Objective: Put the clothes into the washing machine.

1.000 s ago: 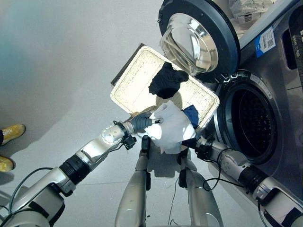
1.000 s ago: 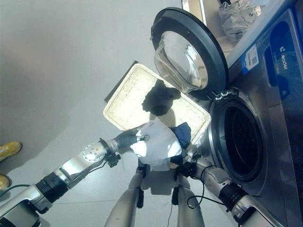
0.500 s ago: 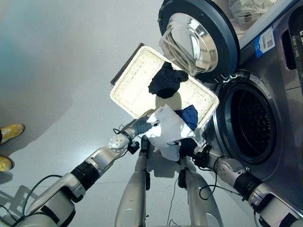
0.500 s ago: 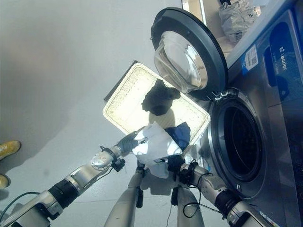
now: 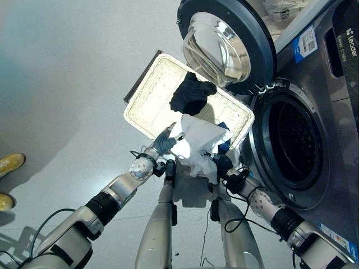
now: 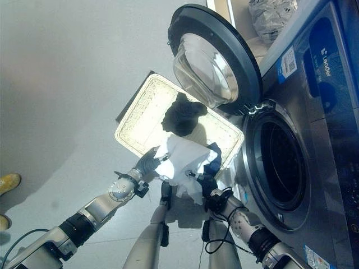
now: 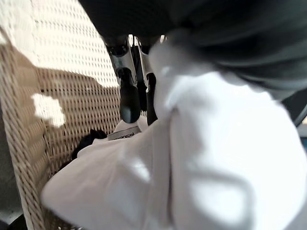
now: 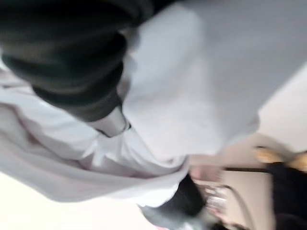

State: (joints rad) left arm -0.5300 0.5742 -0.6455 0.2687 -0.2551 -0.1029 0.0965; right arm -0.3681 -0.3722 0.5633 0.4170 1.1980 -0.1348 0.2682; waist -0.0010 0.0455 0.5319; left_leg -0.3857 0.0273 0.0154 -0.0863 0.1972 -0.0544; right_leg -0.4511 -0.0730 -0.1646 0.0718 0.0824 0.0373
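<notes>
A white garment (image 5: 196, 141) hangs between my two hands over the near rim of a pale wicker basket (image 5: 147, 106). My left hand (image 5: 163, 143) grips its left edge; in the left wrist view the fingers (image 7: 127, 96) lie against the white cloth (image 7: 216, 158). My right hand (image 5: 222, 166) holds the lower right edge, and a finger (image 8: 112, 122) digs into the cloth (image 8: 182, 96). A black garment (image 5: 190, 95) lies in the basket, and a blue one (image 5: 225, 147) peeks out behind the white one. The washing machine's drum opening (image 5: 289, 143) gapes to the right.
The round machine door (image 5: 221, 45) stands swung open above the basket's far corner. A person's yellow shoes (image 5: 11, 163) show at the left edge on the grey floor. A crumpled bag (image 6: 269, 12) sits beside the machine.
The right hand has come in to the white garment's lower right edge, and the garment now hangs spread between both hands. The camera has shifted slightly.
</notes>
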